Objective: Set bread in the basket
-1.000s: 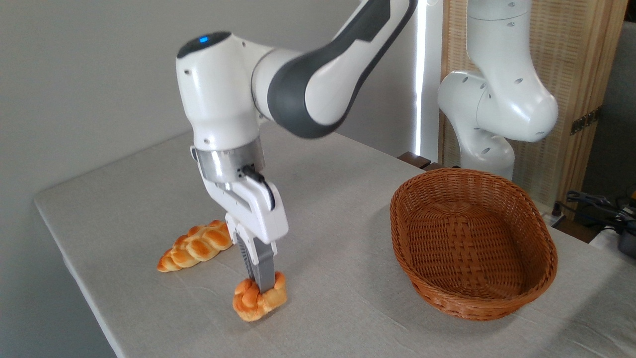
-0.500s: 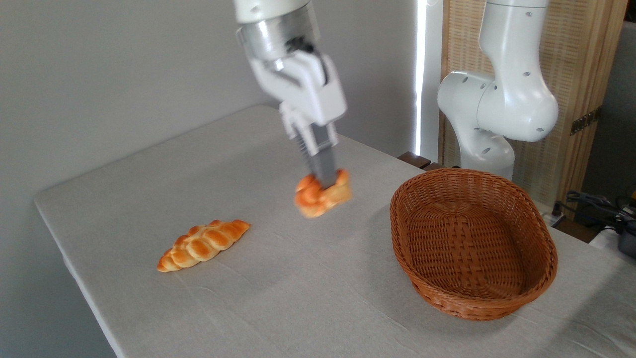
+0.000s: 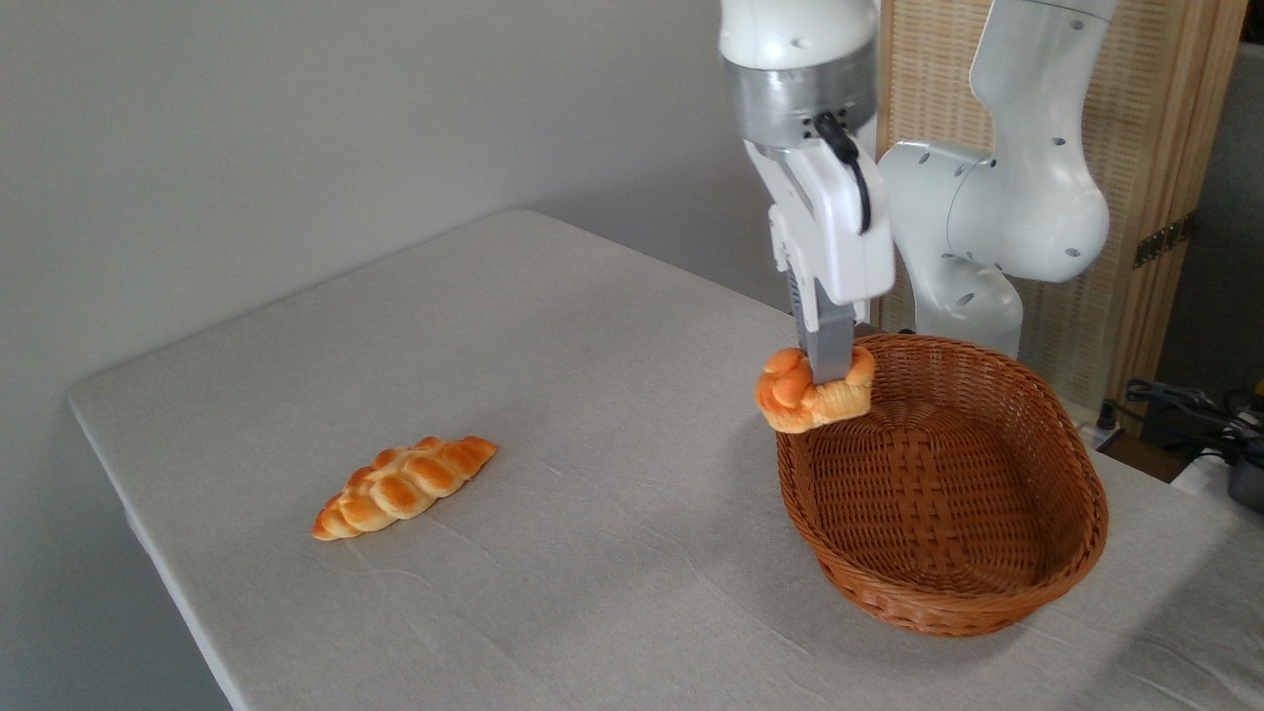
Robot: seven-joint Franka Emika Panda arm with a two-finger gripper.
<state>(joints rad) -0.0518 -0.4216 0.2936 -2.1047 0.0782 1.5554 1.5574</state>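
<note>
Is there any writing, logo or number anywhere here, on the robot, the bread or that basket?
None can be read.
The white robot arm and its gripper show no legible lettering or logo.
The bread held in the gripper, the braided loaf, the basket and the table carry no print.
The dark items at the right edge are too small to tell.

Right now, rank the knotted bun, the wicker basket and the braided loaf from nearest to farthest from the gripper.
1. Knotted bun: clamped in the gripper.
2. Wicker basket: just below and right, its near rim by the bun.
3. Braided loaf: far left on the table.
</note>
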